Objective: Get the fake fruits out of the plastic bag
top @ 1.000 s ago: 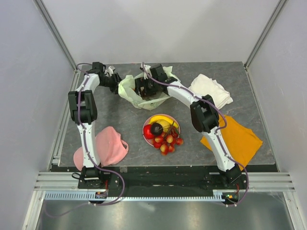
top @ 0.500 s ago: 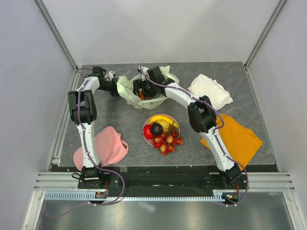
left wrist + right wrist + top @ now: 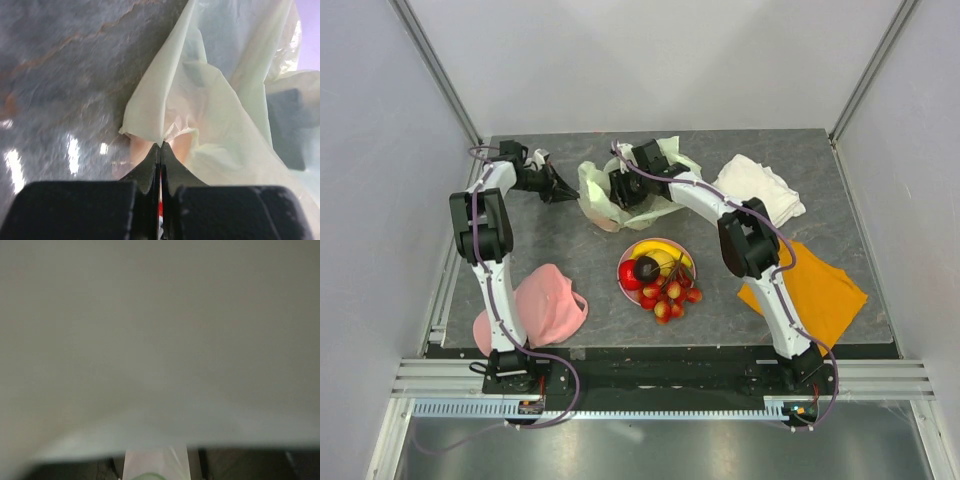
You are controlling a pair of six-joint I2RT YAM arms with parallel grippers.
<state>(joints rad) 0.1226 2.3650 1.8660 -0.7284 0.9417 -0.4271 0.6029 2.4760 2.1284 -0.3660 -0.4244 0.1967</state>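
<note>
The pale yellow-green plastic bag (image 3: pixel 603 200) lies crumpled at the back of the table. My left gripper (image 3: pixel 568 190) is at its left edge. In the left wrist view the jaws (image 3: pixel 161 146) are shut on a pointed fold of the plastic bag (image 3: pixel 220 115). My right gripper (image 3: pixel 620 190) reaches into the bag from the right, its fingers buried in plastic. Bag film (image 3: pixel 160 340) fills the right wrist view, so its jaws do not show. A banana (image 3: pixel 660 252), red apple (image 3: pixel 629 277), dark plum (image 3: pixel 646 267) and berry cluster (image 3: pixel 671 297) lie on the pink plate (image 3: pixel 677 246). Whatever is inside the bag is hidden.
A pink cloth (image 3: pixel 545 305) lies at the front left. A white folded cloth (image 3: pixel 760 188) is at the back right, and an orange cloth (image 3: pixel 815 290) lies under the right arm. Grey walls enclose the table on three sides.
My left gripper has closed on the bag's left edge and drawn back to the left. The bag's opening still shows, with my right gripper in it.
</note>
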